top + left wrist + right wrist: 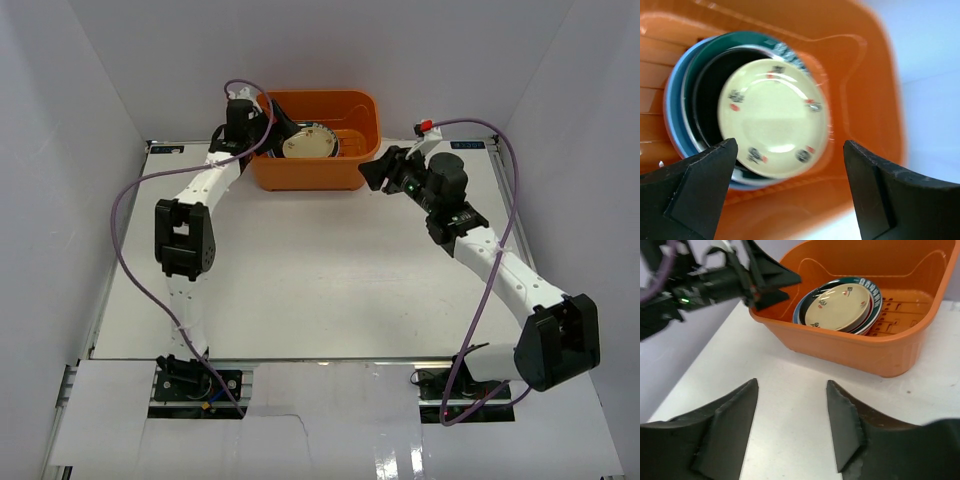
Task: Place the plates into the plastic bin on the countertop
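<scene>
White bench [330, 280] carries the arms, and partway back the right end effector [792, 385] hovers just off the bin's right front corner, fingers spread and holding nothing. Behind it, at the far edge, sits the orange bin [310, 175]. The left end effector [790, 145] hangs over its left rim, likewise spread and empty, facing the plates [867, 305] stacked tilted inside at the left, a cream plate [840, 305] on top.
</scene>
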You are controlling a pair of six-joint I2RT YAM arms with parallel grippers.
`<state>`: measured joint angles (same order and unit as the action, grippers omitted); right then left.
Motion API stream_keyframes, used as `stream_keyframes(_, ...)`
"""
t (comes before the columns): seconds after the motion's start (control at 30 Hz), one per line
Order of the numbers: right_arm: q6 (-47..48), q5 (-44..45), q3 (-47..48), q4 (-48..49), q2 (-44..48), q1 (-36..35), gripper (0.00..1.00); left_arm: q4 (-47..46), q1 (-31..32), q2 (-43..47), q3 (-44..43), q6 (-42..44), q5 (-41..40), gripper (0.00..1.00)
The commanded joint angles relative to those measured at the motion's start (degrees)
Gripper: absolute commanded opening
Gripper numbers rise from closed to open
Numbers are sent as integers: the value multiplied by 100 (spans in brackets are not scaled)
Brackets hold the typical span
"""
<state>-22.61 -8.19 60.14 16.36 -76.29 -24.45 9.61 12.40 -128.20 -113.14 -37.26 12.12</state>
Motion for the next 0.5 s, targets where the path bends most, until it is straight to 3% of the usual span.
stream_keyframes(0.0, -6, 45, -28, 227, 333, 19, 66, -661, -19, 1636, 353, 148, 290, 97)
stream_keyframes(0.07, -24, 54, -116, 219, 439, 19, 77, -915, -10, 2121, 974, 157, 387, 98)
stream_keyframes(0.1, -41, 54, -143, 175, 535, 19, 94, -1021, -10, 2376, 1213, 157, 440, 98)
stream_keyframes(0.33, 99, 150, -581, -265, 1186, 10, 90, -1233, 16, 5176, 3559, 263, 896, 98)
stream_keyframes(0.47, 152, 300, -1074, -528, 1809, 1, 90, -639, 16, 6723, 4861, 429, 959, 98)
